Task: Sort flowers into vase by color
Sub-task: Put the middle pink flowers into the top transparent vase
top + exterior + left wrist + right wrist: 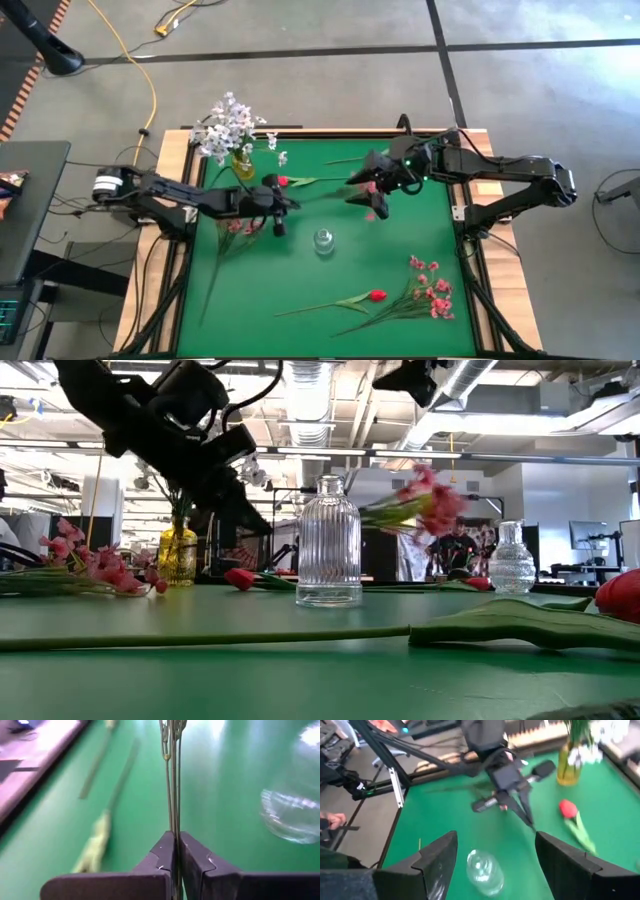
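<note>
The clear ribbed bottle (323, 241) sits about mid-mat, so I'll place everything off that. The left claw (277, 207) is just up and left of it, pinched tight on a bundle of thin green stems (172, 780); the pink blooms (240, 227) of that spray reach toward the right claw, and another pink spray lies left of the bottle, with its long stem trailing toward the near-left edge of the green mat (300, 330). The right claw (375, 195) hovers up and right of the bottle with its fingers spread wide, nothing in them as far as I can see.

Behind the bottle and to the left, near the far edge, is a yellow vase (243, 165) with the whitish flowers (228, 127). A red bud (283, 181) lies behind the bottle, between the two claws. Nearer than the bottle: another red bud (376, 296) and a pink spray (432, 290) toward the right edge. Most open green is directly around the bottle.
</note>
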`<action>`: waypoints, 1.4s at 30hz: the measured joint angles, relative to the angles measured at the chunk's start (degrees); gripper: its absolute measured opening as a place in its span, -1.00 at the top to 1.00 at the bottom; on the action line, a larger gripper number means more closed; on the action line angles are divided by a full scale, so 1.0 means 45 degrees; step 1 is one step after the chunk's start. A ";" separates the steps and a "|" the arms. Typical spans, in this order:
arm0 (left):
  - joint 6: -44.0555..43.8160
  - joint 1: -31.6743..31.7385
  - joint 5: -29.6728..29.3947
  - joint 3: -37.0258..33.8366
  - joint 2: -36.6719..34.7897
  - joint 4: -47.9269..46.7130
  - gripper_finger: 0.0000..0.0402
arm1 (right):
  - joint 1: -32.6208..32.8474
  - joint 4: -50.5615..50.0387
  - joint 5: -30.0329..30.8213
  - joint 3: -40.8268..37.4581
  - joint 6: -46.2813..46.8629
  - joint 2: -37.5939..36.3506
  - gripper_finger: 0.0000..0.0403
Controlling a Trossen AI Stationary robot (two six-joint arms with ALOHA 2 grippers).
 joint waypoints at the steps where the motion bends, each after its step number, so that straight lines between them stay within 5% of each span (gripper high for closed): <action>1: -0.0014 0.0211 -0.0011 0.0000 -0.0171 0.0080 1.00 | 0.0000 0.0247 0.0000 0.0000 -0.0189 0.0000 -0.46; 11: -0.0813 0.1215 0.1577 0.0005 -0.1888 0.2633 1.00 | 0.0516 0.2193 -0.0005 0.0000 0.0103 0.0000 -0.46; 20: -0.2276 0.1485 0.1597 0.0010 -0.3020 0.4677 1.00 | 0.1227 0.2117 -0.0496 0.0010 0.0767 0.0189 -0.46; 25: -0.2718 0.1466 0.2810 0.0010 -0.3311 0.6785 1.00 | 0.1321 0.2035 0.0913 0.0009 0.0790 0.1038 -0.46; 28: -0.2926 0.1398 0.3580 0.0010 -0.3318 0.7987 1.00 | 0.1132 0.3103 0.1738 0.0005 0.0864 0.1760 -0.46; 36: -0.3995 0.1306 0.4616 0.0010 -0.3307 0.8379 1.00 | 0.0616 0.8321 0.1006 0.0005 0.0817 0.2940 -0.46; 42: -0.3955 0.0919 0.4626 0.0010 -0.3304 0.8330 1.00 | 0.0222 0.9511 0.1249 0.0015 0.0807 0.3113 -0.46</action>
